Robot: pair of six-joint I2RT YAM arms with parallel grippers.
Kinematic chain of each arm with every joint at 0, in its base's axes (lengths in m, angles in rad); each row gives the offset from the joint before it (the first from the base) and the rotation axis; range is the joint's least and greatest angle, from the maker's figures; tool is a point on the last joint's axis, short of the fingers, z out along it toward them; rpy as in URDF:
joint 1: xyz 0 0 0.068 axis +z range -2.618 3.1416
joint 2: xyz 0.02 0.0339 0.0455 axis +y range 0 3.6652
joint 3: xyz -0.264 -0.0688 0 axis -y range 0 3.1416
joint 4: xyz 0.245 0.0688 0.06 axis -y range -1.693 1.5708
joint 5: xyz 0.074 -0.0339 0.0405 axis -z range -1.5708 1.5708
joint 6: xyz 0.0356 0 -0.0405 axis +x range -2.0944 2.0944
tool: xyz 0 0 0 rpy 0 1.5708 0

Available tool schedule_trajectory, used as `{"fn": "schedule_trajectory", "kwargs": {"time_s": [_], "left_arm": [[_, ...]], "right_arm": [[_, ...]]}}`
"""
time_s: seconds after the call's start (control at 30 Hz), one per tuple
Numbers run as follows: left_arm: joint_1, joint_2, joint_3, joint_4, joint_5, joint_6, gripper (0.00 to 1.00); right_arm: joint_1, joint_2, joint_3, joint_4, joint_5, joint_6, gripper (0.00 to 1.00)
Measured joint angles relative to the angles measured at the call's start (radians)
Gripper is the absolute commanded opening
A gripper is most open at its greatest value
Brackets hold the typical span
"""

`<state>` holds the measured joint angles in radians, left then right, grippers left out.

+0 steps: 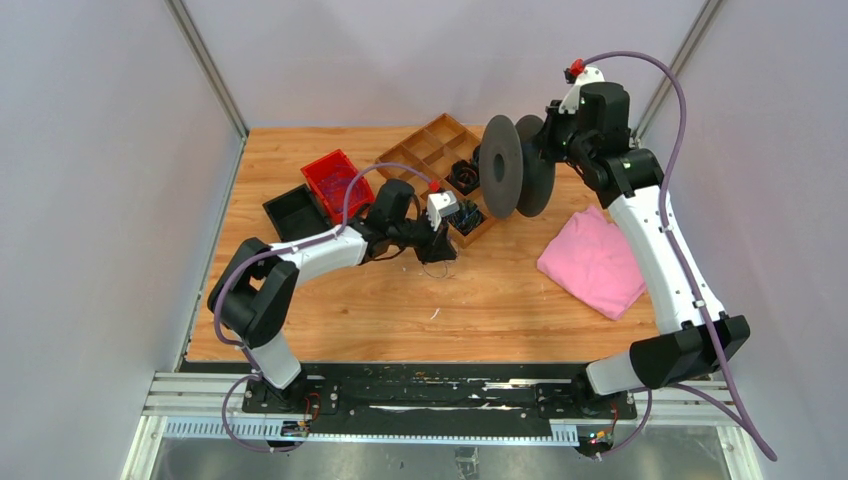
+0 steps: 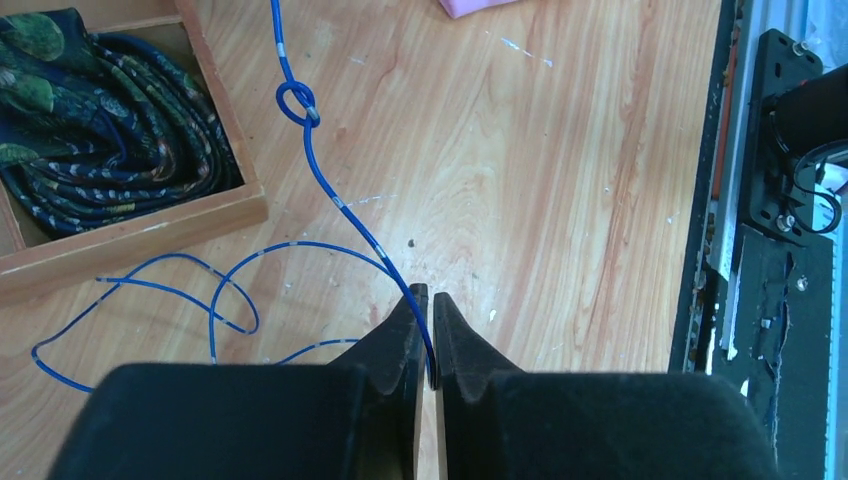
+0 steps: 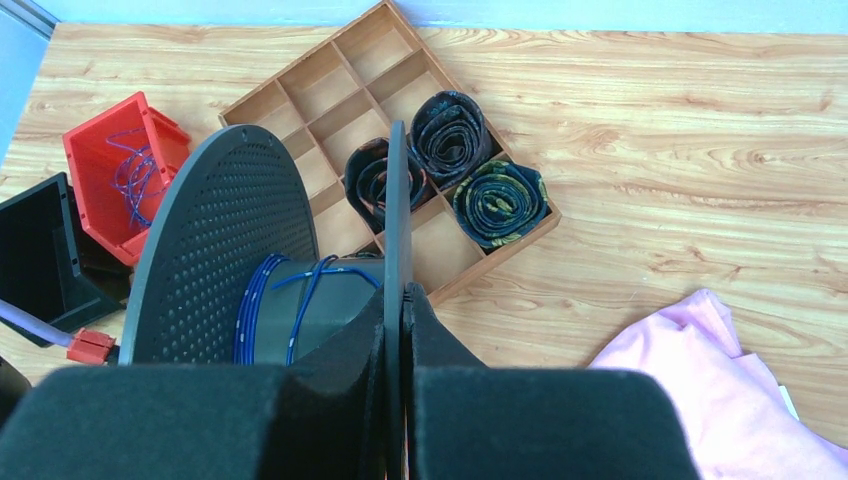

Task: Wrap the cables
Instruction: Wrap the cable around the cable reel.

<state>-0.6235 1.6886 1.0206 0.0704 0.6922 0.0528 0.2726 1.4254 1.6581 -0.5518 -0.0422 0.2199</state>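
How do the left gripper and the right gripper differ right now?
The left gripper pinches the thin blue cable, which trails loose and knotted over the table; the right gripper clamps a flange of the dark spool, held on edge. The left's load is limp, the right's rigid, with wound cable on its hub. Both have jaws almost together.

The cable (image 2: 338, 202) exits the top edge; the spool (image 3: 230, 240) is partly hidden.
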Motion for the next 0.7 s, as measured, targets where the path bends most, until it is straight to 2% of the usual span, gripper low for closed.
{"fn": "schedule_trajectory", "kwargs": {"time_s": [0.07,0.43,0.7], "left_arm": [[0.0,0.0,0.0,0.003,0.006,-0.001,0.01],[-0.076,-0.017,0.0,0.003,0.006,0.029,0.0],[-0.176,-0.042,0.032,-0.065,-0.025,0.151,0.01]], "right_arm": [[-0.003,0.0,0.0,0.0,0.0,-0.001,0.0],[-0.005,0.001,0.0,0.001,0.029,0.0,0.01],[-0.005,0.021,0.0,-0.003,0.057,0.0,0.0]]}}
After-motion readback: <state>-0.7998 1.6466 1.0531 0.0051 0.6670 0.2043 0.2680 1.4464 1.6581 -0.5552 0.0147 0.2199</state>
